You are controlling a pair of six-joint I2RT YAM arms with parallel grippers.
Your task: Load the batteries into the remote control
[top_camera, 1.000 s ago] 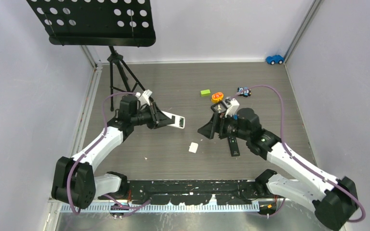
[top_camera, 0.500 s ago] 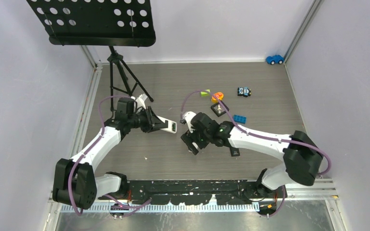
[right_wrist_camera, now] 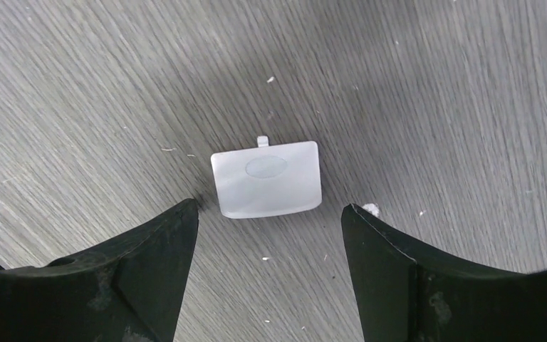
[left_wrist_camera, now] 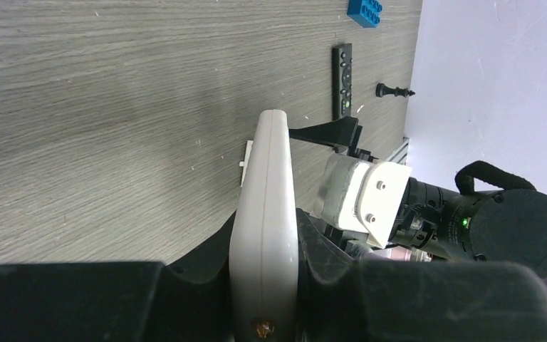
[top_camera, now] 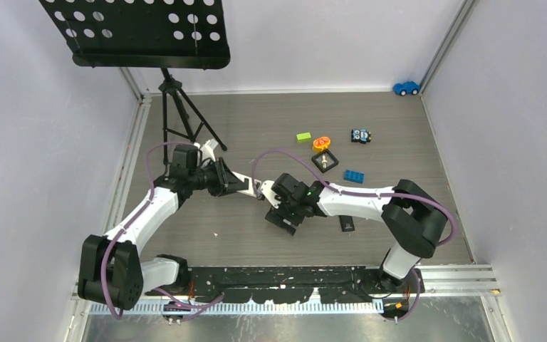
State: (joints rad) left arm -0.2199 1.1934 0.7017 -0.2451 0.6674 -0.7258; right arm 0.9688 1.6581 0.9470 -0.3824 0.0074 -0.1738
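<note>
My left gripper (top_camera: 236, 184) is shut on a white remote control (top_camera: 246, 187) and holds it edge-on above the table; in the left wrist view the remote (left_wrist_camera: 265, 214) is clamped between the two black fingers. My right gripper (top_camera: 283, 218) is open and hovers low over a small white battery cover (right_wrist_camera: 266, 178), which lies flat on the table just beyond the spread fingertips (right_wrist_camera: 174, 228). The cover's edge peeks out beside the remote in the left wrist view (left_wrist_camera: 245, 154). No batteries show in any view.
A black remote (top_camera: 345, 223) lies right of my right gripper. Further back are a blue brick (top_camera: 354, 176), a black square with a knob (top_camera: 325, 162), an orange toy (top_camera: 320, 143), a green block (top_camera: 303, 137) and a toy car (top_camera: 360, 135). A music stand tripod (top_camera: 178, 107) stands back left.
My right arm has come down over the white cover. My left arm has kept the remote in nearly the same place.
</note>
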